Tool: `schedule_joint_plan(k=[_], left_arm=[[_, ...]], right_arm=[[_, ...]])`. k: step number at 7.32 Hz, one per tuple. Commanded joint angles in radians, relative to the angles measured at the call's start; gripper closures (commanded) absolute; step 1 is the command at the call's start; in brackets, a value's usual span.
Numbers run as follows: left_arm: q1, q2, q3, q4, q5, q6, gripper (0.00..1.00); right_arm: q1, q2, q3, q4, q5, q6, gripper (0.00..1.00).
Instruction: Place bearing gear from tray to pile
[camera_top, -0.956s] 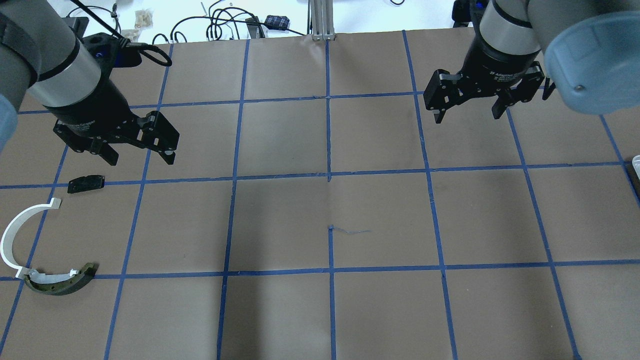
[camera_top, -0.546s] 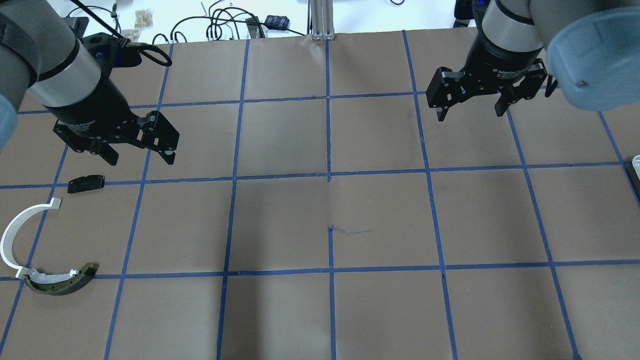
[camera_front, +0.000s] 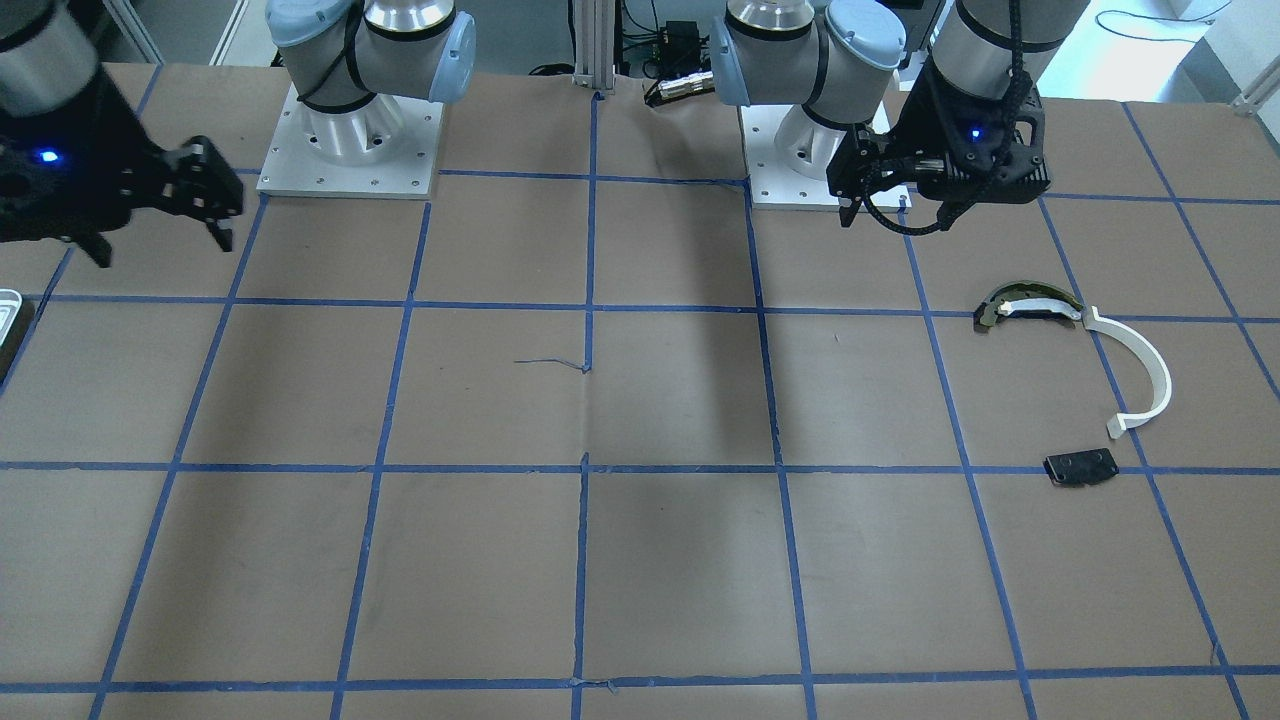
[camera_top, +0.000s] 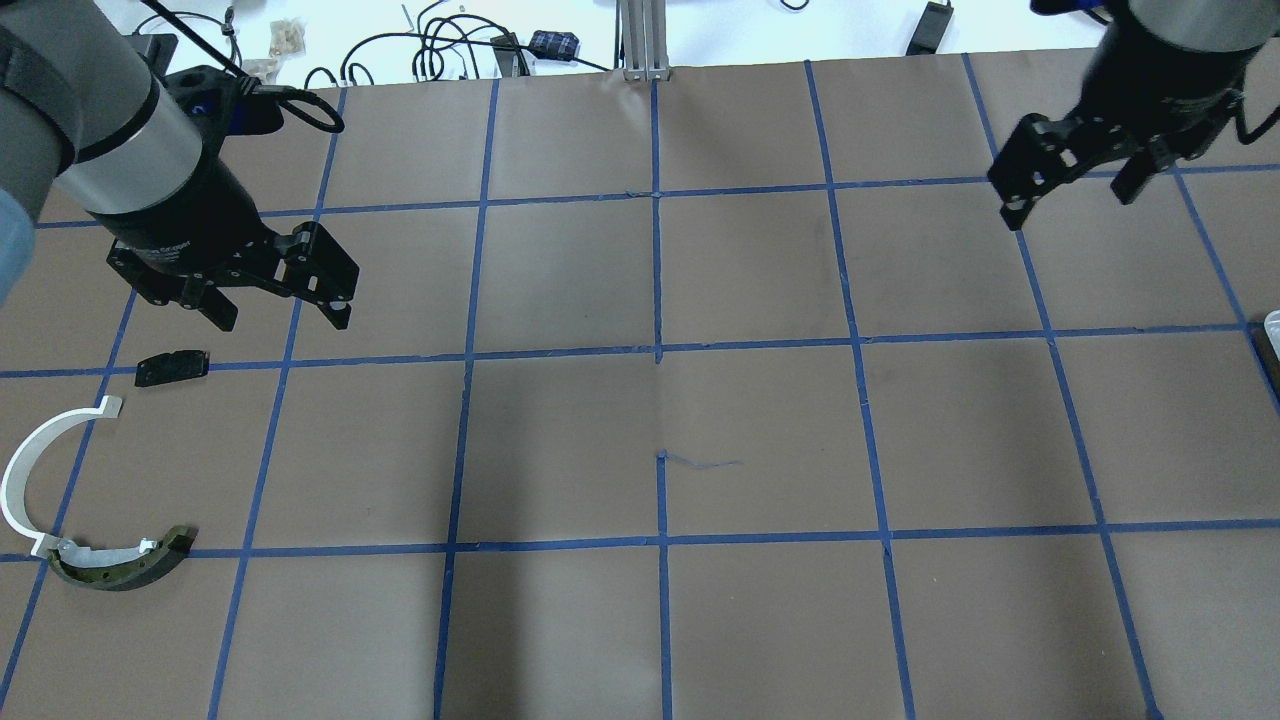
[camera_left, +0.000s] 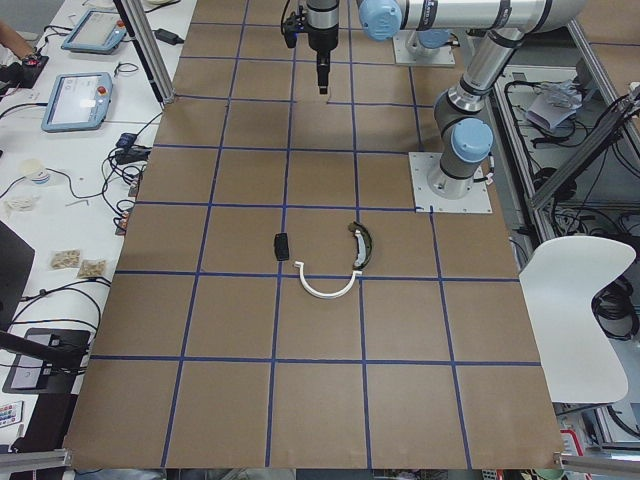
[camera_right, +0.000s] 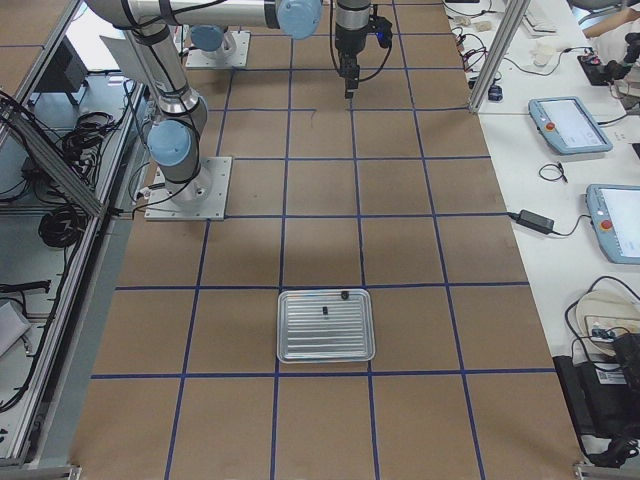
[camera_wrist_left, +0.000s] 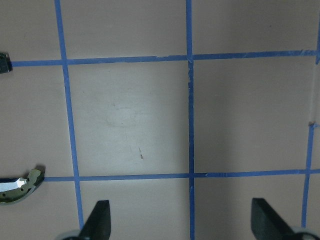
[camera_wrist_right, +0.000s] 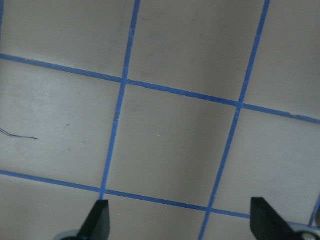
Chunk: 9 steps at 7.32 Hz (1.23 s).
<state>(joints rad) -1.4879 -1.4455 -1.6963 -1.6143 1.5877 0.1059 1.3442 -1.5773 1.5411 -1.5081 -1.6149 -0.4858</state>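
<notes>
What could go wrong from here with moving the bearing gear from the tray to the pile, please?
The two dark parts in the tray are tiny, and I cannot tell which one the task wants. The open right gripper could take the wrong one or pinch it badly. The left gripper hangs open near the black plate of the pile, so a delivery there might crowd it.
</notes>
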Motion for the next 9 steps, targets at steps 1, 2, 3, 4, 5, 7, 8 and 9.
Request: schedule_joint_plan(k=[1, 2, 3, 4, 5, 7, 8, 9], left_arm=[[0.0, 0.0, 0.001, -0.001, 0.0, 0.0, 0.0], [0.0, 0.0, 0.001, 0.001, 0.0, 0.0, 0.0], [0.001, -0.001, 0.001, 0.002, 0.0, 0.0, 0.0], [0.0, -0.001, 0.001, 0.001, 0.0, 0.0, 0.0], [0.0, 0.0, 0.001, 0.001, 0.0, 0.0, 0.0], [0.001, -0.001, 0.003, 0.004, 0.0, 0.0, 0.0], [0.001, -0.003, 0.001, 0.004, 0.0, 0.0, 0.0], [0.001, -0.003, 0.001, 0.005, 0.0, 0.0, 0.0]], right_arm=[[-0.26, 0.006, 0.008, 0.023, -0.058, -0.442, 0.0], [-0.348, 0.043, 0.014, 0.008, -0.06, -0.576, 0.0], [-0.42, 0.092, 0.02, -0.048, -0.063, -0.779, 0.0], [-0.507, 0.152, 0.051, -0.155, -0.06, -0.922, 0.0], [-0.581, 0.192, 0.1, -0.276, -0.051, -1.029, 0.0], [-0.626, 0.287, 0.177, -0.536, -0.007, -1.271, 0.02], [-0.686, 0.324, 0.18, -0.541, 0.038, -1.312, 0.02], [-0.703, 0.373, 0.182, -0.564, 0.071, -1.323, 0.02]])
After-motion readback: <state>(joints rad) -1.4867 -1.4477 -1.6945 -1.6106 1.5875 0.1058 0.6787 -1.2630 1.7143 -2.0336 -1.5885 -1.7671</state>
